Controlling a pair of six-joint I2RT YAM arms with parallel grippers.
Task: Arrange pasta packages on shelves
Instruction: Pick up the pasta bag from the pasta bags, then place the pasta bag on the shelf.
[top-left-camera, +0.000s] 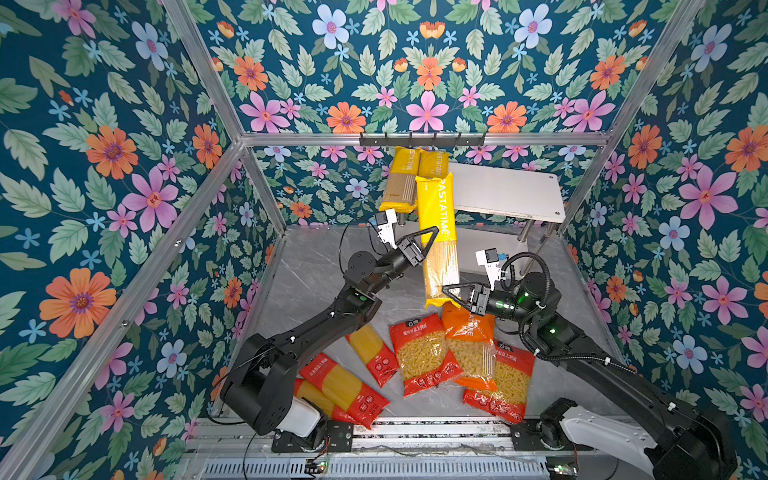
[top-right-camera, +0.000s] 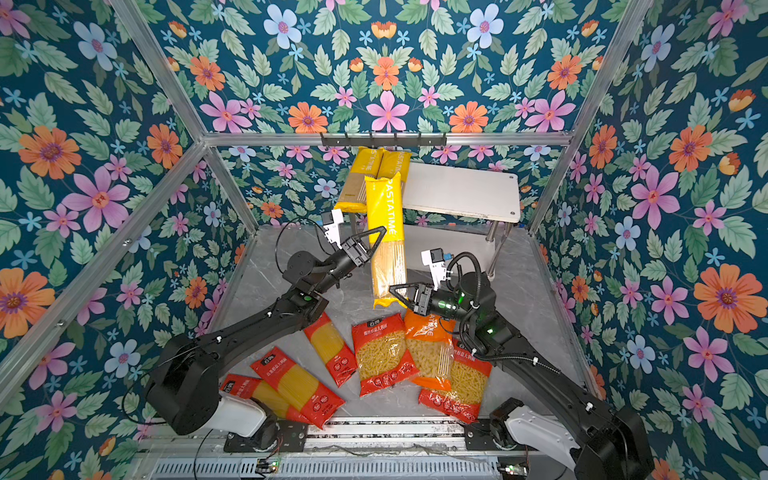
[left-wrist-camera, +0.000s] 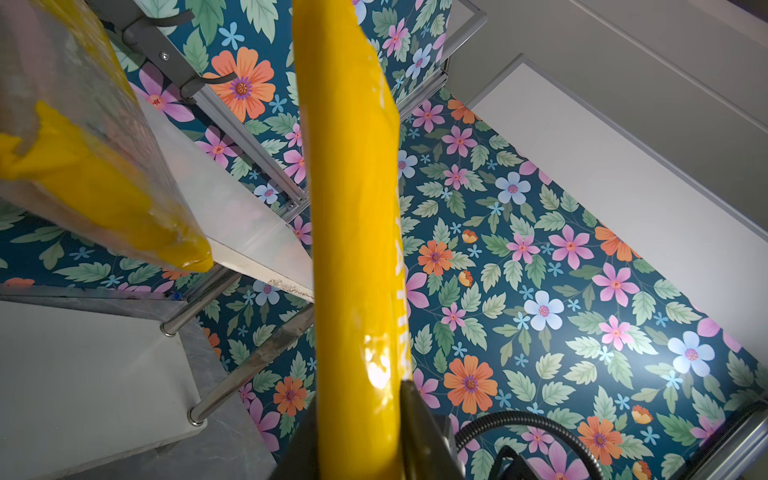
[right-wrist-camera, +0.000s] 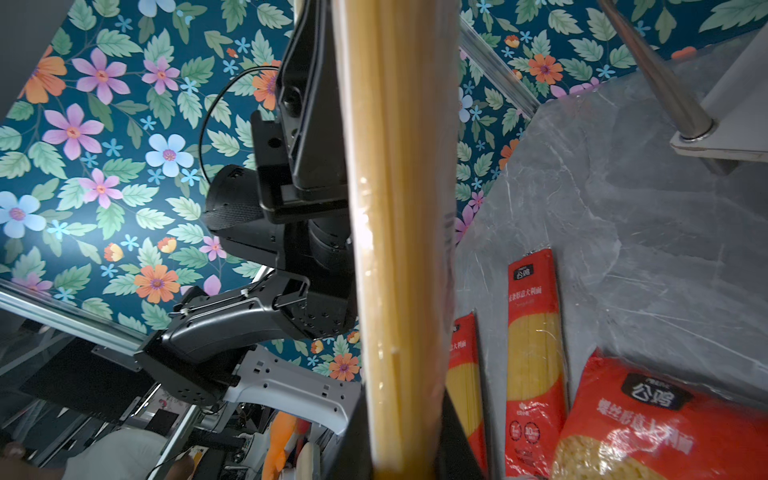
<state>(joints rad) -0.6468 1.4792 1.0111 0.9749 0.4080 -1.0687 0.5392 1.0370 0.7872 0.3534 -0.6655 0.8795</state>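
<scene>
Clamps right gripper (top-left-camera: 451, 293) on yellow spaghetti pack (top-left-camera: 436, 208), below frame centre; cannot tell for left gripper (top-left-camera: 432, 241) — end-held alone, risks pivoting, dropping.

Grey marble table (top-left-camera: 299, 291), white shelf rack (top-left-camera: 507, 191) stood at back, two yellow packs (top-left-camera: 401, 183) laid on top, red and orange bags (top-left-camera: 424, 357) spread in front

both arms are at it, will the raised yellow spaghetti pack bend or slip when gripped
The yellow pack is probably stiff: it stands straight in the air and its window shows tight, straight strands. Its glossy film could slip. With the right tool at its lower end, so long a pack may well pivot.
</scene>
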